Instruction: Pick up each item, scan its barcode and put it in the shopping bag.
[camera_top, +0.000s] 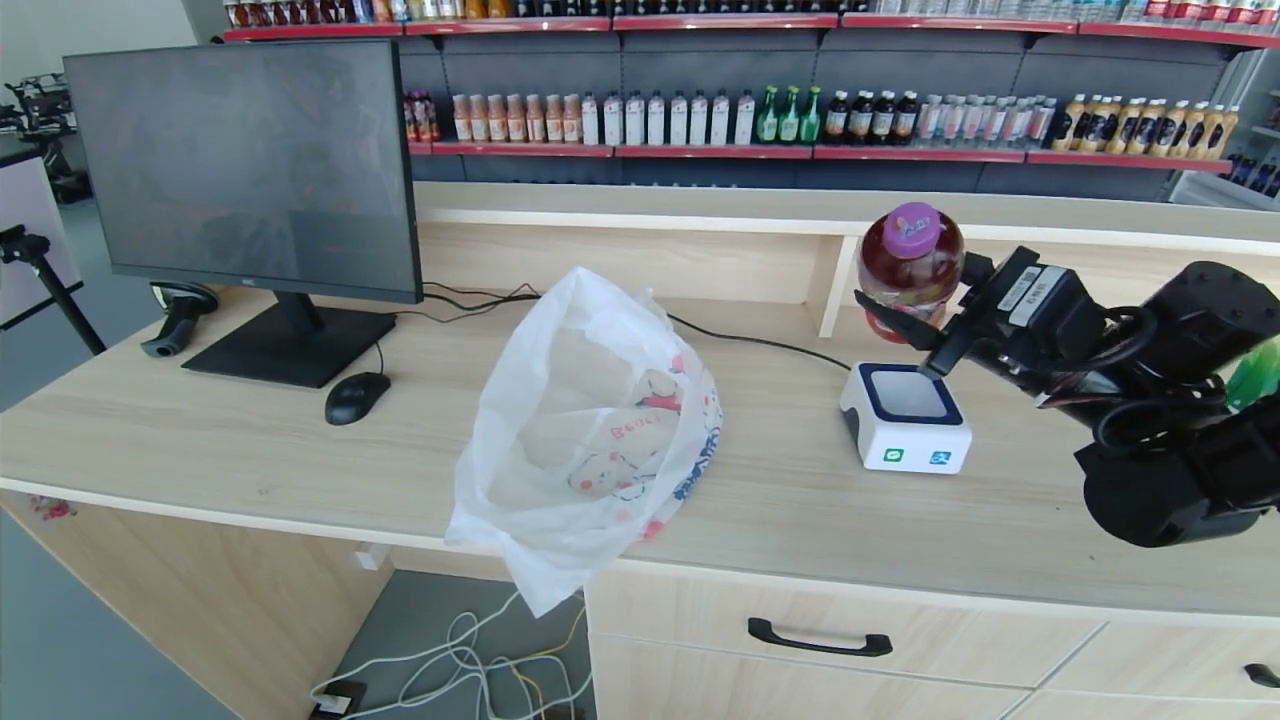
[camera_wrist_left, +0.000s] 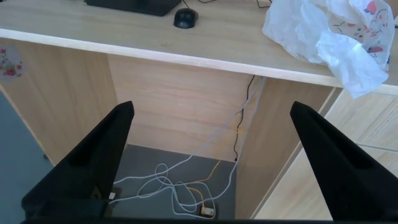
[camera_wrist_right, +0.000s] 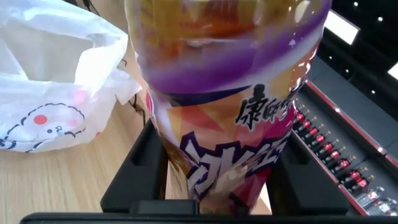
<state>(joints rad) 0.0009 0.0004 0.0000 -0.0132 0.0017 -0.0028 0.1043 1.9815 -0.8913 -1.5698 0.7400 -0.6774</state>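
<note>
Right gripper (camera_top: 915, 300) is pinching a bottle (camera_top: 910, 262) with a purple cap and dark drink. Its fingers are clamped on the lower body, one on either side, as the right wrist view shows. The bottle is held in the air, roughly upright, just above and behind the scanner (camera_top: 905, 415), not touching it. Can't tell whether the barcode faces the scanner window.

Left gripper (camera_wrist_left: 211, 107) is spread wide and holds nothing. It hangs low, in front of the counter (camera_top: 200, 430) and below its top edge.

Progress: looks like the scan step for this bottle, with bagging not done. The shopping bag (camera_top: 590, 430) sits slumped mid-counter, mouth up and toward the front-left and a flap hanging over the front edge. No item is visible through the plastic, though I can't be sure.

Room: open counter lies between scanner and bag, so the path to the bag is free. The scanner cable (camera_top: 760, 345) runs behind that gap. The raised back ledge (camera_top: 700, 215) sits close behind the bottle, and a divider panel (camera_top: 835, 285) stands just beside it. The limp bag mouth probably needs a high approach. Monitor (camera_top: 245, 165) and mouse (camera_top: 357, 397) are well apart, beyond the bag.
</note>
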